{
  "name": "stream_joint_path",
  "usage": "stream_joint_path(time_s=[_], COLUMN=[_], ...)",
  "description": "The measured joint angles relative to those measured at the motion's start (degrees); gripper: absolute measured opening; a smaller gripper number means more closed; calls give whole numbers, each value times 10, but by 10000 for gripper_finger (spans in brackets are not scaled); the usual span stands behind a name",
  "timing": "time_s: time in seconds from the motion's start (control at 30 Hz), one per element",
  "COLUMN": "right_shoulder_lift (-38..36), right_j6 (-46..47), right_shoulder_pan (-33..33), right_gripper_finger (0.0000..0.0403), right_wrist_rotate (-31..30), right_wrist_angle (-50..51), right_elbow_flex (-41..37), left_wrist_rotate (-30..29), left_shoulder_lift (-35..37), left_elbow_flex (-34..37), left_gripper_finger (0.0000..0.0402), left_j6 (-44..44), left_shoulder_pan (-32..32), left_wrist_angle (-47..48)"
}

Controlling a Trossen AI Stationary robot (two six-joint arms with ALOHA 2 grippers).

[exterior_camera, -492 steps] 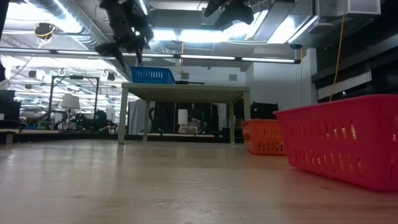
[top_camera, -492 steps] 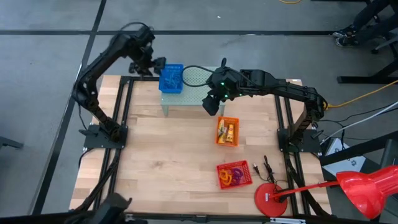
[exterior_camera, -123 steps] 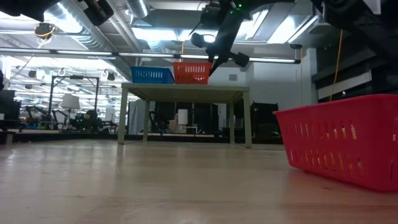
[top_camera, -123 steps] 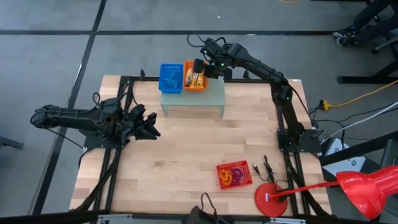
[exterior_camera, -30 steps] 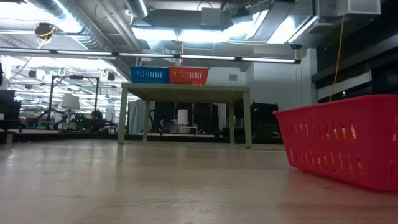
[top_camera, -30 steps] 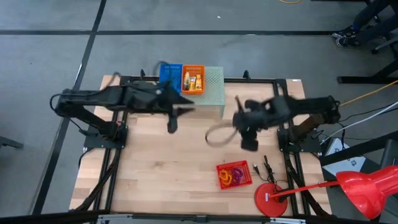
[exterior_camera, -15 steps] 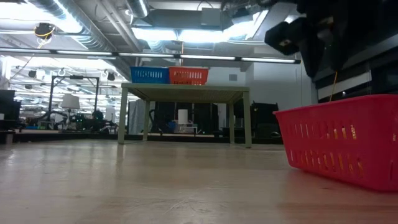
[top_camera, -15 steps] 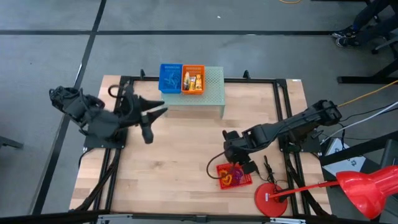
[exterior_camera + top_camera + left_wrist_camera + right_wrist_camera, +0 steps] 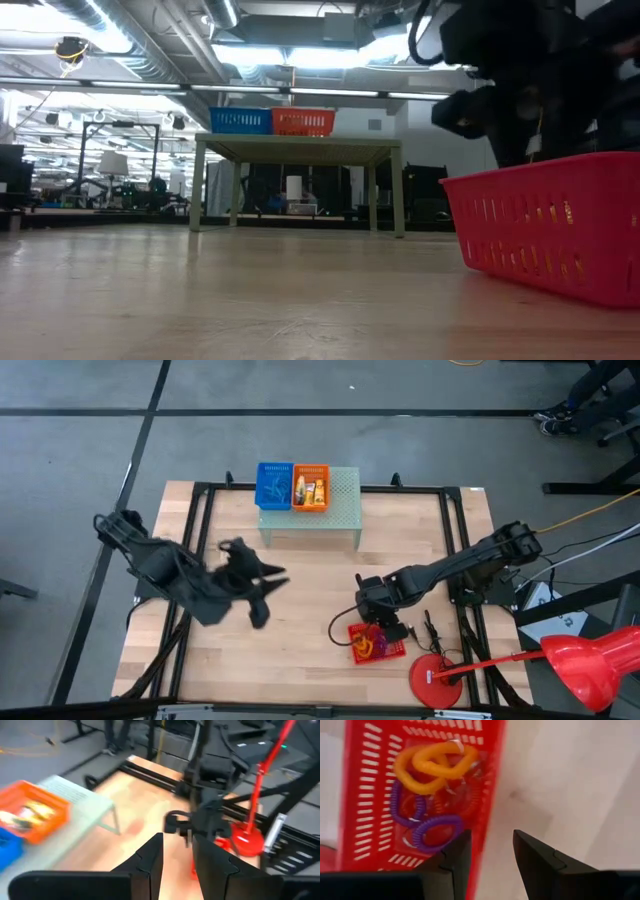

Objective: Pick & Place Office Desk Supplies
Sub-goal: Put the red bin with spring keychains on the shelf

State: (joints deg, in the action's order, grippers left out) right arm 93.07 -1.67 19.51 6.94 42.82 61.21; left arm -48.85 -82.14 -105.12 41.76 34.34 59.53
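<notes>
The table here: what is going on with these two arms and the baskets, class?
The right gripper hangs open at the edge of the red basket of coiled loops, holding nothing. The left gripper, also empty, is over bare table to the left. The blue basket and orange basket sit side by side on the green stand.

There are three small baskets: a blue basket (image 9: pixel 275 486) and an orange basket (image 9: pixel 311 487) side by side on one pale green stand (image 9: pixel 343 500), and one red basket (image 9: pixel 377 643) on the wooden table (image 9: pixel 300 620). The red basket holds coiled loops: two orange loops (image 9: pixel 436 762) and two purple loops (image 9: pixel 434 831), with red ones beneath that cannot be counted. One big red round-based object (image 9: pixel 437 681) stands near the red basket. Two dark arms reach over the table.
</notes>
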Motion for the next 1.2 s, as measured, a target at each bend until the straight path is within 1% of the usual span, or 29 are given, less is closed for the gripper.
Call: stream_joint_path(time_s=[0.17,0.23,0.3,0.37,0.43,0.5,0.63,0.73,0.9,1.03,1.1,1.2], right_shoulder_lift=[11,11,11,11,11,11,11,11,11,11,11,11], right_j6=[0,1,11,23,35,53,90,117,158,181,191,193], right_shoulder_pan=[0,-1,-5,-9,-14,-18,-22,-23,-23,-26,-27,-29], right_gripper_finger=[146,146,146,146,146,146,146,146,146,146,146,146], right_wrist_rotate=[19,19,27,31,32,32,41,54,80,96,95,88], right_wrist_angle=[-4,-4,-3,-4,-3,-4,-3,-3,-2,2,2,2], right_elbow_flex=[0,0,0,0,0,0,0,0,0,0,0,0], left_wrist_rotate=[11,-2,-16,-21,-13,16,74,110,161,184,190,197], left_shoulder_lift=[-34,-28,-10,14,45,80,138,168,198,216,223,238], left_elbow_flex=[2,20,56,109,176,254,409,504,629,703,743,796], left_gripper_finger=[100,100,100,100,100,100,100,99,99,93,85,71], left_j6=[3,13,16,21,21,19,-17,-33,-39,-50,-50,-50], left_shoulder_pan=[24,34,46,52,55,57,57,57,57,57,57,57], left_wrist_angle=[-32,-48,-75,-117,-183,-264,-454,-568,-719,-797,-826,-896])
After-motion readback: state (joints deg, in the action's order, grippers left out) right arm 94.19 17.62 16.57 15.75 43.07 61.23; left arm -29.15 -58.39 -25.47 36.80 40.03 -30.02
